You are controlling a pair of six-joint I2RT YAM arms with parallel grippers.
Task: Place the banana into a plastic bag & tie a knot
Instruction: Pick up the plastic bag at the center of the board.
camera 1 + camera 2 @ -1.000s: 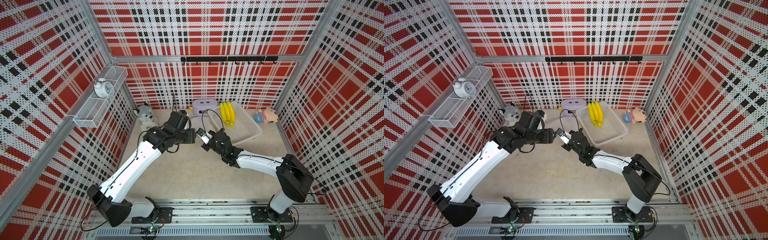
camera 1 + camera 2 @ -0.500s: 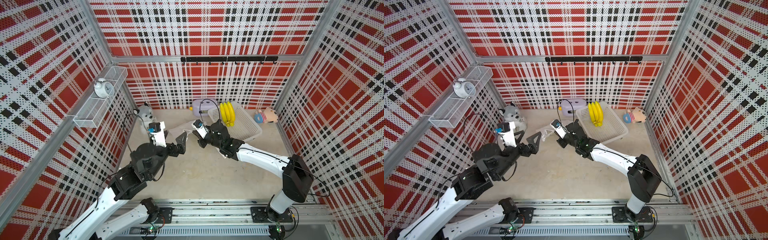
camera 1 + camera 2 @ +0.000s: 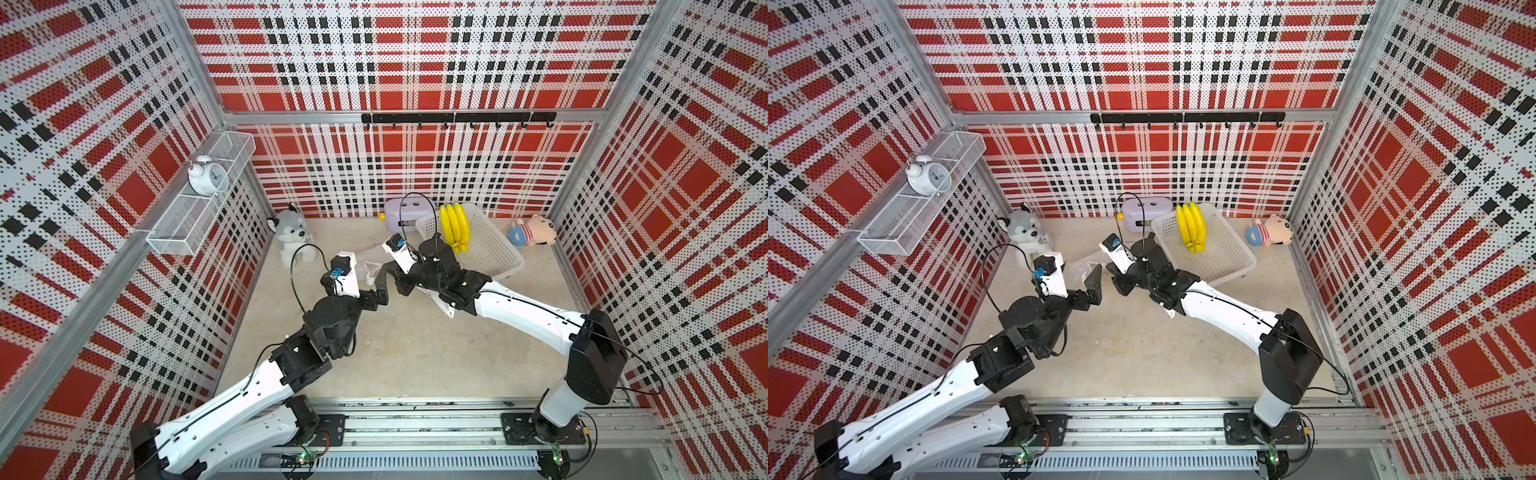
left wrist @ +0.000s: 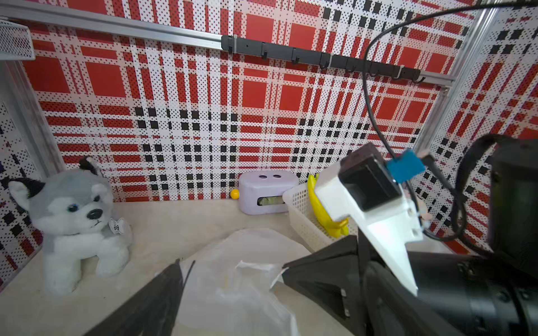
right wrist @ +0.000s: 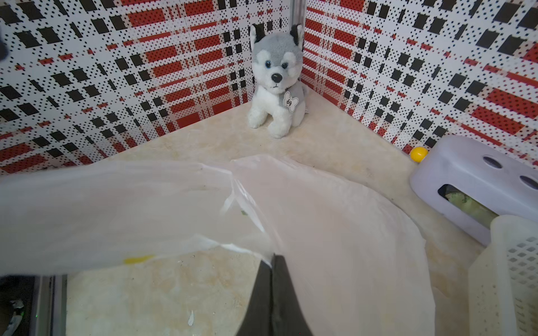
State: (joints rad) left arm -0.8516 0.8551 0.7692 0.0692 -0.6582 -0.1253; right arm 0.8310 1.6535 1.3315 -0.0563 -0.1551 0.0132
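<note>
Since 1 second ago the left arm has pulled back from its far reach toward the rear wall, and the left gripper (image 4: 230, 263) now sits a little higher, its 2 jaws spread wide with the plastic bag (image 4: 241, 256) showing between them; whether either finger touches the film cannot be told. The right gripper (image 5: 272, 261) has edged toward the back and is pinched tight on an edge of the plastic bag, lifting a fold of the thin white sheet off the tabletop (image 3: 415, 353). In both top views the bag lies crumpled between the husky plush (image 3: 291, 237) and the white basket (image 3: 496, 257), partly under the right arm. The banana (image 3: 455, 226) rests inside that basket, leaning on its rear wall, apart from the bag and both grippers. A purple box (image 3: 405, 210) stands just beside the basket.
</note>
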